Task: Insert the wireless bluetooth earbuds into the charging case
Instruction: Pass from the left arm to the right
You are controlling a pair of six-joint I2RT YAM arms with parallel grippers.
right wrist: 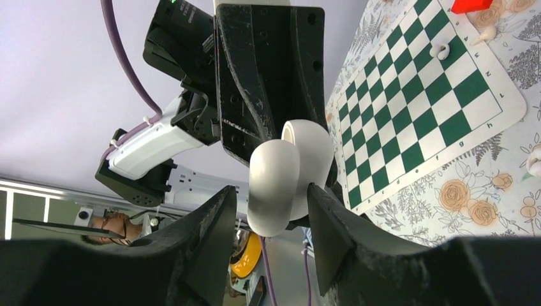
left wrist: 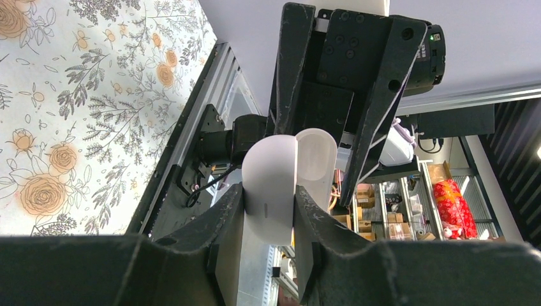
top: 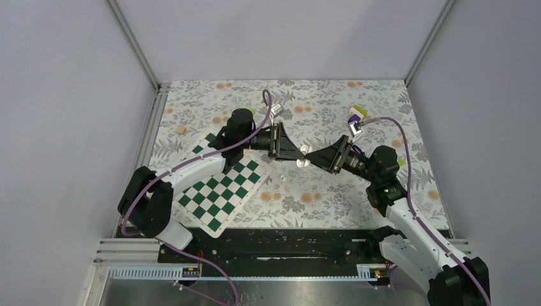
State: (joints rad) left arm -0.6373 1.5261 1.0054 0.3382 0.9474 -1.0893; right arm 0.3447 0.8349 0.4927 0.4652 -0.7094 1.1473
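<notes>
The white charging case [left wrist: 268, 172] is held in mid-air, and my left gripper [left wrist: 269, 191] is shut on its body. Its lid [left wrist: 317, 159] stands wide open on the right. My right gripper [right wrist: 271, 189] faces the left one and straddles the case [right wrist: 274, 172]. Its right pad touches the case, and a thin gap shows at the left pad. From above, both grippers meet at the case [top: 305, 160] over the floral cloth. Small white earbud-like pieces lie on the chessboard [right wrist: 439, 51] and just off its corner [right wrist: 534, 167].
A green-and-white chessboard mat [top: 220, 188] lies under the left arm on the floral cloth [top: 332, 197]. A tan block [top: 181, 129] sits at the back left. A red object [right wrist: 472, 5] rests past the board's far edge. Metal frame rails border the table.
</notes>
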